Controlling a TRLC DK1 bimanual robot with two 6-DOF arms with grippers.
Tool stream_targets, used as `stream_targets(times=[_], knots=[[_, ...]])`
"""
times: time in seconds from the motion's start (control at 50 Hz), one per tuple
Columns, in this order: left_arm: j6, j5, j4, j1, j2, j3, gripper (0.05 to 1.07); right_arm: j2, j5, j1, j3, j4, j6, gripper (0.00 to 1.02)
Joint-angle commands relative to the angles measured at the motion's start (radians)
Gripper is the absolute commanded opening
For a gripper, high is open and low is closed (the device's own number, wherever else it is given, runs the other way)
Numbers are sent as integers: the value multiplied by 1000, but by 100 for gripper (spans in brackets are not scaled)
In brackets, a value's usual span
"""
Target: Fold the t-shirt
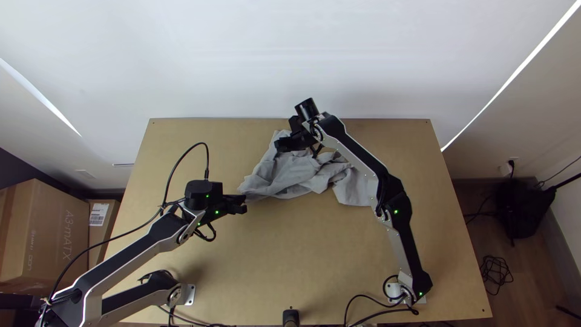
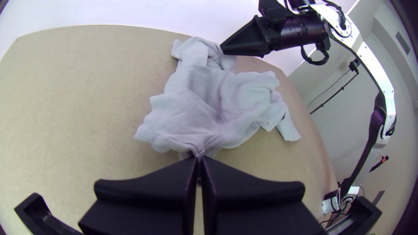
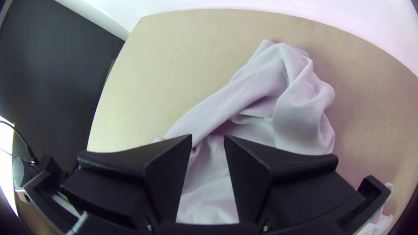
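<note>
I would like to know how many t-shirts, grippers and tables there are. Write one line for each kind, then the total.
T-shirt: 1
Grippers: 2 (left gripper, right gripper)
Table: 1
Total: 4

Left end effector (image 1: 244, 204) closed, seemingly tight; right end effector (image 1: 279, 145) parted.

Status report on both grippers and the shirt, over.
Left gripper shut on t-shirt, near side. Right gripper open over it. T-shirt crumpled; right arm overhangs it.
</note>
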Motion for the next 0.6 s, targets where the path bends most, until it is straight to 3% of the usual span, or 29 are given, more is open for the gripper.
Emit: stream_targets(times=[0.0, 0.58], knots=[[-12, -4, 12, 7, -19, -20, 8, 22, 3, 6, -32, -14, -18, 36], [-12, -4, 12, 16, -33, -24, 8, 90, 23, 42, -41, -42, -22, 37]])
